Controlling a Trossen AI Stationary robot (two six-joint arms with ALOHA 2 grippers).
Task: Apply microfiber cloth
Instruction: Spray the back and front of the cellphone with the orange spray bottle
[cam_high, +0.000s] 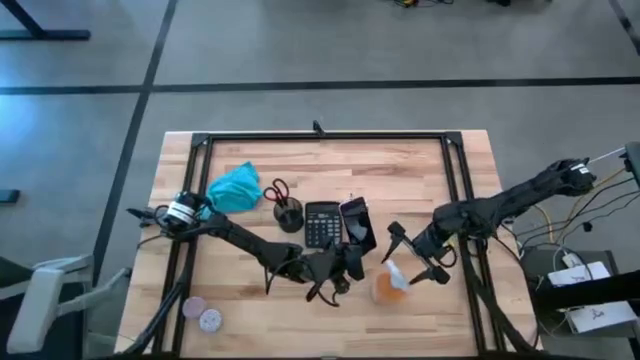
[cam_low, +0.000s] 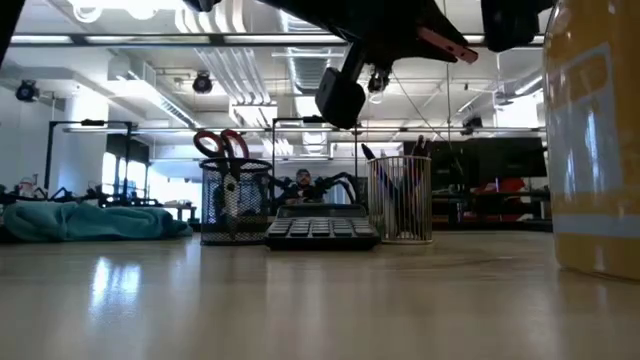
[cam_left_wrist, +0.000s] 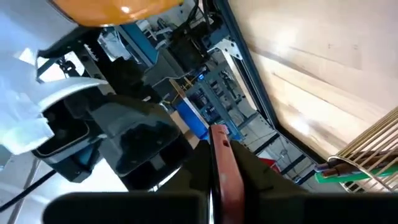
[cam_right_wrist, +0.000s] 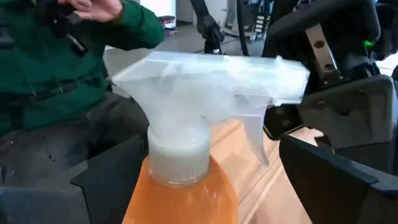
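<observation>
So from the high view, the microfiber cloth sits bunched up at the far left of the table, just left of the scissor cup, with nothing touching it. The left gripper is way off near the middle front, just near of the calculator, and I can't tell if its fingers are spread or closed. The right gripper sits around the orange spray bottle, fingers either side.

Low view: the cloth is a low floppy heap at far left, beside the mesh cup. It looks soft, light and not fragile, so I'd guess pinching a raised fold from above works best; it'll probably sag and drag.

Left wrist view is a mess: dark housing, an orange blob of bottle, no cloth, fingertips hidden.

Right wrist view: the bottle's clear trigger head fills the frame, dark fingers spread open beside it, apparently not squeezing. A person in a green sleeve is behind.
</observation>
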